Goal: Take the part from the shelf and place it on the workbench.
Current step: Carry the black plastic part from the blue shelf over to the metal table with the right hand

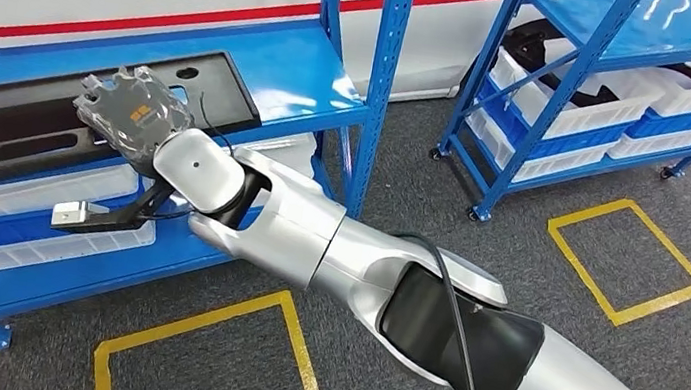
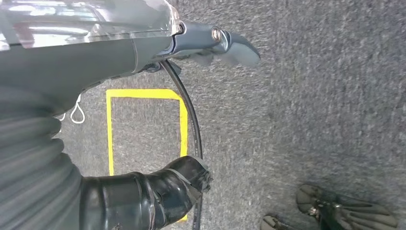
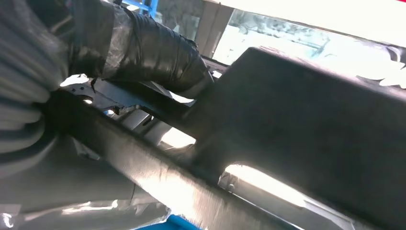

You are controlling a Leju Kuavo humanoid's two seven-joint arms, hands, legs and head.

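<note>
Two blue shelves in my head view: the near shelf [image 1: 335,93] with the job on it, a second shelf [image 1: 593,46] well apart, loaded with white bins. The part [image 1: 49,121], one long black panel with cutouts, is already raised off the near shelf's upper level. My right arm reaches across to it; the right robot hand [image 1: 131,111] is over the panel's near end, and the right wrist view has the thumb [image 3: 153,52] against the black part [image 3: 306,129], but I cannot tell whether the fingers are closed round it. Left robot hand [image 2: 158,191] hangs over the floor, fingers stretched out, holding nothing. Risks, my read: the panel is long and the hand sits at one end, so it could tip and drag the far end along the shelf; pulling out, it could catch the upright [image 1: 382,79] just beside the hand. Three yellow floor squares, two shelves, one part.
</note>
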